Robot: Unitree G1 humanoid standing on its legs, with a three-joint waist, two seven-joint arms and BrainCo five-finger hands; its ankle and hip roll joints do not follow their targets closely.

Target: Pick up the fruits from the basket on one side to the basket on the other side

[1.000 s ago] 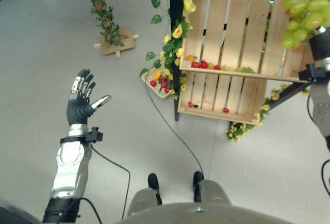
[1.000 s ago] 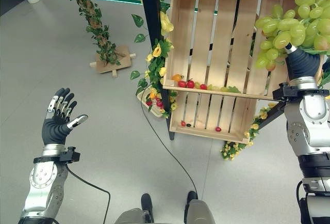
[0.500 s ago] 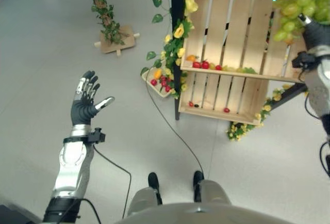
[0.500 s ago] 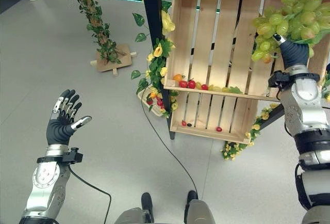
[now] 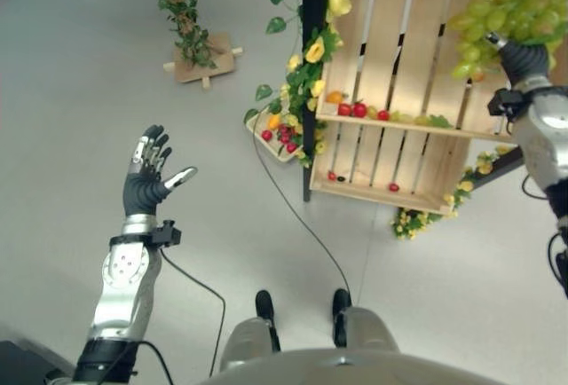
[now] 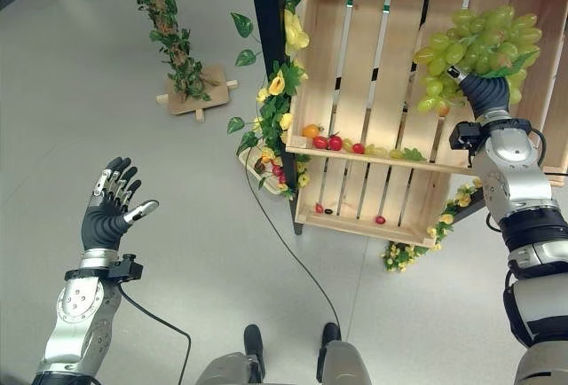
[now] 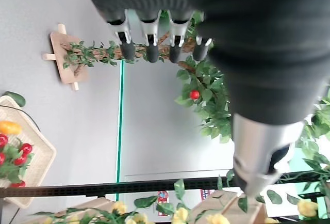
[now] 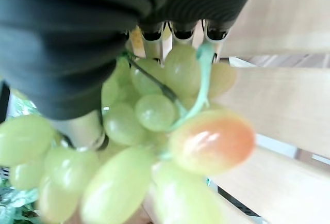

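No legible txt, labels or nos. anywhere; nil.

Both arms are silver-grey, with rounded metal forearm shells and a black clamp ringing each wrist. The left hand [image 5: 146, 179] and right hand [image 6: 484, 94] wear dark ribbed covers; the left hand's silver fingers [image 7: 148, 33] end in dark tips.

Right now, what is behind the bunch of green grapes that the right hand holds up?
Behind the bunch of green grapes, held in the right hand, stand the pale slats of the wooden crate. The grapes cover part of the slats, so anything lying there cannot be seen.
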